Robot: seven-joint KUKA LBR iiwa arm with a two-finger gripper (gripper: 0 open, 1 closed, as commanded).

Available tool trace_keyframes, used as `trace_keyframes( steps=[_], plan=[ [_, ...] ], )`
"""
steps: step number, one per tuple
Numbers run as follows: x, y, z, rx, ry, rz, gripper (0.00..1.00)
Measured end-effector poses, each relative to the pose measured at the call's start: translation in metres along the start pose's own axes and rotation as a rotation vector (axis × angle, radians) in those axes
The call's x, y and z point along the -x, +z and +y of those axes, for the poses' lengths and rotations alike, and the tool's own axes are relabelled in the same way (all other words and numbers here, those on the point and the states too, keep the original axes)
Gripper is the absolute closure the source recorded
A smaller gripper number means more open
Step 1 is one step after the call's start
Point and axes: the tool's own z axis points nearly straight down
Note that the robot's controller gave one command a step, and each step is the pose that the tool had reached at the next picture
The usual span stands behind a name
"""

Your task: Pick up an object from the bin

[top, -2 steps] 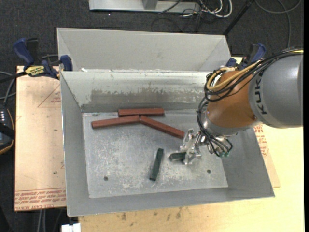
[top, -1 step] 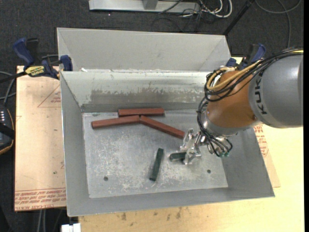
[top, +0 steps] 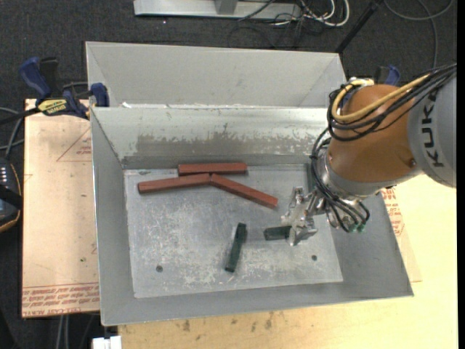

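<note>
Scuffed grey bin (top: 182, 224), dark carpet (top: 109, 6) around; at 4 o'clock the gripper (top: 299, 231) hangs beside a small dark block (top: 276, 233), its spread unclear.

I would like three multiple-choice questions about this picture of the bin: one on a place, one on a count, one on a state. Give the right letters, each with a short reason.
1. Where in the bin is the gripper?
A) the view's left part
B) the view's right part
C) above the back wall

2. How many reddish-brown bars lie in the bin?
A) one
B) three
C) five

3. How is the long dark bar?
A) lying flat on the floor
B) lifted in the air
C) standing on end

Answers: 1 B, it is low beside a small dark block; 2 B, three lie together near the back wall; 3 A, it rests on the floor, apart from the gripper.
</note>
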Motion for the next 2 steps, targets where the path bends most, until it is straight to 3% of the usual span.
trace_keyframes(
  steps=[1,2],
  plan=[
    [0.0,0.0,0.0,0.0,0.0,0.0,1.0],
    [-0.002,-0.057,0.007,0.0,-0.03,0.0,1.0]
  ],
)
